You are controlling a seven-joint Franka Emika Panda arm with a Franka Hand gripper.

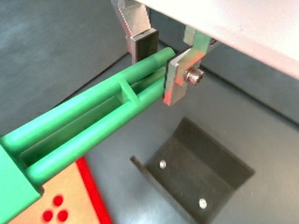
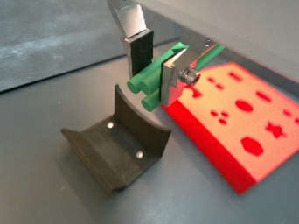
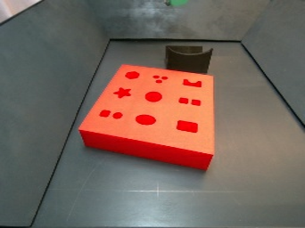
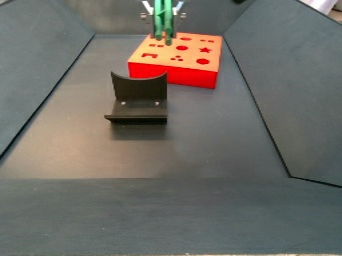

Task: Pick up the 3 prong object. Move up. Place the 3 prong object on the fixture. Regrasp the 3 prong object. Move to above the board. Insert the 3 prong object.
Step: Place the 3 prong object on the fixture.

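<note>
Tool (image 2: 158, 66) pinching the 3 prong object (image 1: 100, 109), raised high over the board (image 3: 152, 111) in a side view. Fixture (image 4: 136, 97) empty on the floor. Judging by this, pick-up is done; whether the regrasp happened is unclear. Insertion not yet done.

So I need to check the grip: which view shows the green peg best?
A wrist view: the green peg fills it, clamped in the gripper. Another wrist view shows only its end; side views show just a sliver.
</note>
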